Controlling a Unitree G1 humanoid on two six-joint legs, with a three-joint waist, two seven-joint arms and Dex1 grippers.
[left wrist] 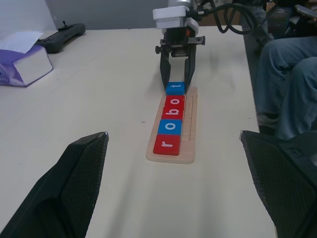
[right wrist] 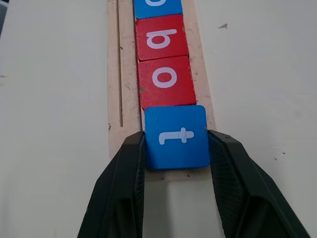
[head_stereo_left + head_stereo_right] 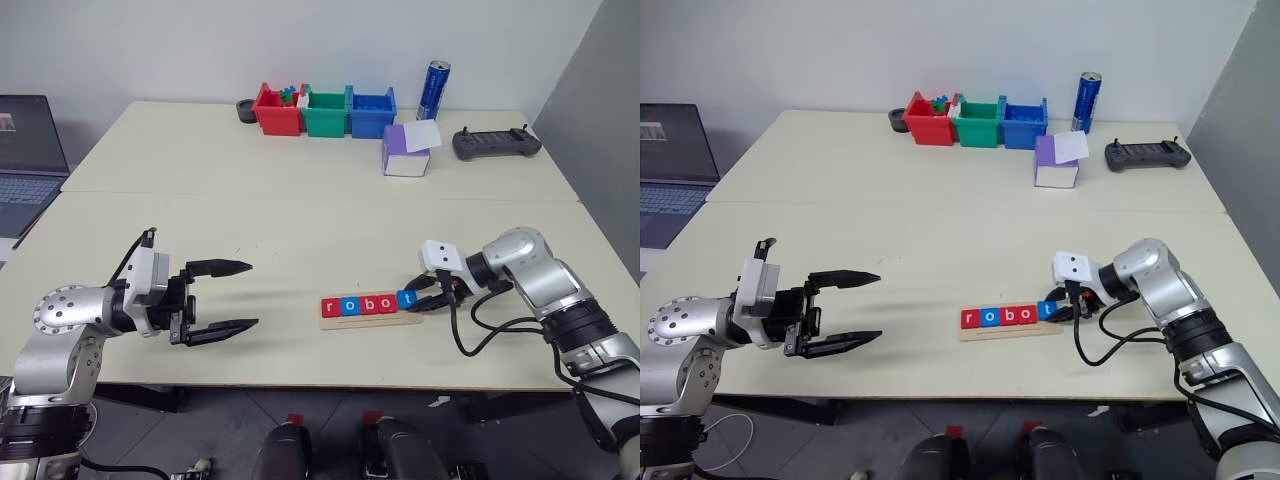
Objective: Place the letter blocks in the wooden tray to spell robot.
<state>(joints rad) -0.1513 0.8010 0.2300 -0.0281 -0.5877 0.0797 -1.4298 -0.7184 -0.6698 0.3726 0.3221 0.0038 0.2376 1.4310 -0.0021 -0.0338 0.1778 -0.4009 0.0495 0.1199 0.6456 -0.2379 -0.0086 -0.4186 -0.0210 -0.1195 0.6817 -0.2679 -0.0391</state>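
The wooden tray point(image 3: 365, 322) lies near the table's front edge. On it sit a red r point(image 3: 331, 307), a blue o point(image 3: 349, 306), a red b point(image 3: 367, 305) and a red o point(image 3: 386, 303) in a row. The blue t block point(image 2: 176, 136) is at the tray's right end, slightly tilted, touching the red o. My right gripper point(image 3: 412, 300) is shut on the t block, one finger on each side. My left gripper point(image 3: 253, 294) hangs open and empty above the table, well to the left of the tray, pointing toward it.
Red point(image 3: 277, 110), green point(image 3: 325, 112) and blue point(image 3: 371, 113) bins stand at the table's back, with a blue can point(image 3: 433, 90), a purple box point(image 3: 407, 150) and a black controller point(image 3: 496, 143) to their right. A laptop point(image 3: 25, 160) sits far left. A person's legs point(image 1: 287, 74) are beside the table.
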